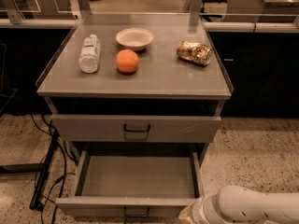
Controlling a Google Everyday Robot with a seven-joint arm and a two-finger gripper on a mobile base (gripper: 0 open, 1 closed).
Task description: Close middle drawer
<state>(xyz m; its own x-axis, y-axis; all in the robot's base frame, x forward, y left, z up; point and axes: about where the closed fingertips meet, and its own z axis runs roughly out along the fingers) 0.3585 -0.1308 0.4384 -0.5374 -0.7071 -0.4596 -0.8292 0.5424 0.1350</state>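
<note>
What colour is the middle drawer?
Middle drawer is grey, camera view; gripper by its front right corner.

We can read no words on the bottle (89, 53) or wrapper (195, 53); the gripper (188, 214) sits by the front right corner of the middle drawer (135, 177).

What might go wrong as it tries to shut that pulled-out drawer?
The gripper sits near the right end of the open middle drawer, away from its handle; an off-centre push might skew and jam it. A hard shove could jolt the cabinet, so the orange or the water bottle lying on its side might roll.
</note>
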